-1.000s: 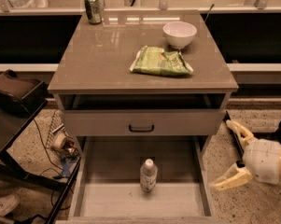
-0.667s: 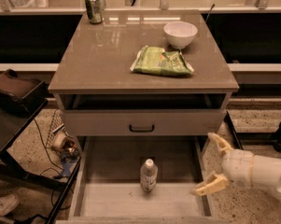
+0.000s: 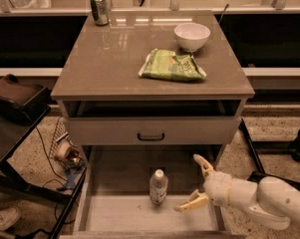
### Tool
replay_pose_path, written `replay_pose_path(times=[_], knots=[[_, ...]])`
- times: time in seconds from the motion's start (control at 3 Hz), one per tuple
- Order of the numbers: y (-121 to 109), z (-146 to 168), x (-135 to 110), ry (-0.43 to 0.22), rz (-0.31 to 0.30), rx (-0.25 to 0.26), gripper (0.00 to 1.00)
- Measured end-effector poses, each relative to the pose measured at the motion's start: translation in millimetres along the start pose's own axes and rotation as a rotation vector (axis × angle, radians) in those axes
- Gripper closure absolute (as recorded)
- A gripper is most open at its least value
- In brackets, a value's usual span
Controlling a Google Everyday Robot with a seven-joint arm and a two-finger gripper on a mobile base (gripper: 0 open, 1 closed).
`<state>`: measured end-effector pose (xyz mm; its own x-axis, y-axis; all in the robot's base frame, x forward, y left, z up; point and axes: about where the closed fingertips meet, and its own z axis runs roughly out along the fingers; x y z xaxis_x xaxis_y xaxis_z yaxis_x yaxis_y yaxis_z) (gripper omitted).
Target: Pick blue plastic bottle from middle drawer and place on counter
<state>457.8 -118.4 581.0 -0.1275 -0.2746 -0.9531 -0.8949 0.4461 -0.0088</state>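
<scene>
The blue plastic bottle (image 3: 158, 186), clear with a white cap and pale label, stands upright in the pulled-out middle drawer (image 3: 114, 215), near the centre of its pale floor. My gripper (image 3: 194, 184) reaches in from the lower right, over the drawer's right part, a short way right of the bottle and not touching it. Its two pale fingers (image 3: 204, 166) are spread wide apart and hold nothing. The counter (image 3: 104, 63) is the glossy grey-brown top of the cabinet above.
On the counter stand a green soda can (image 3: 99, 8) at the back left, a white bowl (image 3: 192, 36) at the back right and a green snack bag (image 3: 173, 66) in the middle. A closed drawer front (image 3: 152, 131) with a dark handle sits above the open drawer. A dark stand (image 3: 15, 103) and cables are at the left.
My gripper has moved left from outside the cabinet's right side to over the drawer, close to the bottle. The bottle has not moved.
</scene>
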Motion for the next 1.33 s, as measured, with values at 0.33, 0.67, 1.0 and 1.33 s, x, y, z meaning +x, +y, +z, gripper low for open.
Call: replay_pose_path(times=[0.33,0.67,1.0,1.33], knots=[[9,41,19,-0.081,0.018,-0.026,0.0],[17,82,33,-0.123,0.028,-0.056,0.0],[25,117,44,-0.145,0.036,-0.089,0.17],[35,144,49,-0.158,0.043,-0.111,0.4]])
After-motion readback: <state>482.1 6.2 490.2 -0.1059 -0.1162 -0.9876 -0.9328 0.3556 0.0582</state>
